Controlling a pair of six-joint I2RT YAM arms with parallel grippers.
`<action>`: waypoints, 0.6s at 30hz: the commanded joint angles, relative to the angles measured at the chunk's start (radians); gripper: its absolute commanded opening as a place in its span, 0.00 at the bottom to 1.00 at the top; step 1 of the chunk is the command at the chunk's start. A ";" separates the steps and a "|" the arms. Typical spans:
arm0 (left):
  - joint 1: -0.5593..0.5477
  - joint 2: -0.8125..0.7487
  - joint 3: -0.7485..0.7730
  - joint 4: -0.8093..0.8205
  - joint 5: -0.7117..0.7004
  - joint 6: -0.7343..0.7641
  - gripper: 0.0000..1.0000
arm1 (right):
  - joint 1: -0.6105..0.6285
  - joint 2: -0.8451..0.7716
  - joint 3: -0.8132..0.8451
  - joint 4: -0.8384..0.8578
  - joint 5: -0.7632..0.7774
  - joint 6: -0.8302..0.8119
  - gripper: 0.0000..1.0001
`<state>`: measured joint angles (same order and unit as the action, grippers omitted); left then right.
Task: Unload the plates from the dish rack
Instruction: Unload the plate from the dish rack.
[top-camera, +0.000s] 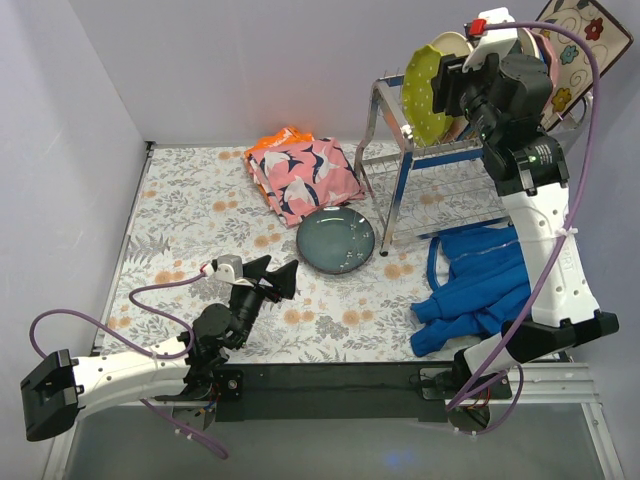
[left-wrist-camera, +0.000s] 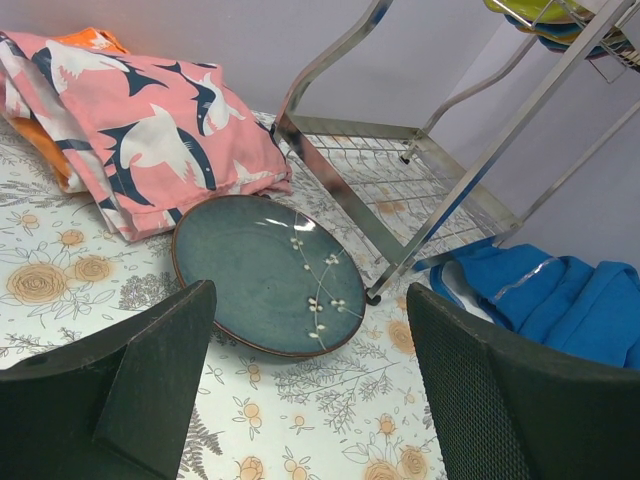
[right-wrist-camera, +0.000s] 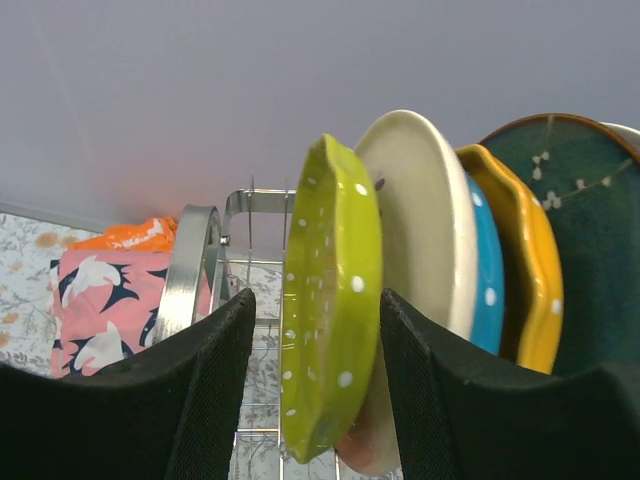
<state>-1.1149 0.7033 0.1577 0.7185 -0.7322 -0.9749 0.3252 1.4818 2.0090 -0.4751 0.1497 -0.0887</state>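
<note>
Plates (top-camera: 452, 45) stand on edge in the rack (top-camera: 400, 160) at the back right of the worktop (top-camera: 190, 220) in the top view. They are packed in a row along the upper tier, and the rack's long side runs left to right. The lime plate (top-camera: 425, 95) heads the row at its left end with its face turned left. A square floral plate (top-camera: 580, 45) closes the row at the right. The right hand (top-camera: 447, 85) is up at the lime plate. A teal plate (top-camera: 336, 241) lies flat and face up on the worktop, just left of the rack's front leg, between a pink cloth (top-camera: 305, 175) and a blue garment (top-camera: 480, 285). The left hand (top-camera: 275, 278) hangs low near that plate, aimed toward it.

From the left wrist, the left hand's fingers (left-wrist-camera: 150, 390) are spread wide with nothing between them. The teal plate lies ahead, its far rim just beside the cloth and its right rim just beside the rack's leg.

From the right wrist, the right hand's fingers (right-wrist-camera: 200, 400) are spread astride the lime plate's rim, with a gap showing on the left. Whether the right finger touches the rim is unclear. Behind the lime plate stand a cream plate (right-wrist-camera: 425, 200), a blue plate (right-wrist-camera: 487, 270), an orange plate (right-wrist-camera: 528, 260) and a rear teal plate (right-wrist-camera: 590, 230), all upright and parallel.
</note>
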 joint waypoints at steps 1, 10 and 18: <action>-0.002 -0.001 0.023 0.002 0.002 0.016 0.75 | -0.021 -0.049 0.008 0.000 0.005 0.009 0.59; -0.002 -0.005 0.022 0.002 0.002 0.013 0.75 | -0.021 -0.032 -0.024 -0.007 0.027 0.007 0.63; -0.002 -0.004 0.023 0.002 0.002 0.015 0.75 | -0.021 0.006 -0.026 -0.008 0.053 -0.009 0.62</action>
<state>-1.1149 0.7033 0.1577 0.7185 -0.7319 -0.9741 0.3050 1.4769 1.9854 -0.5014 0.1810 -0.0826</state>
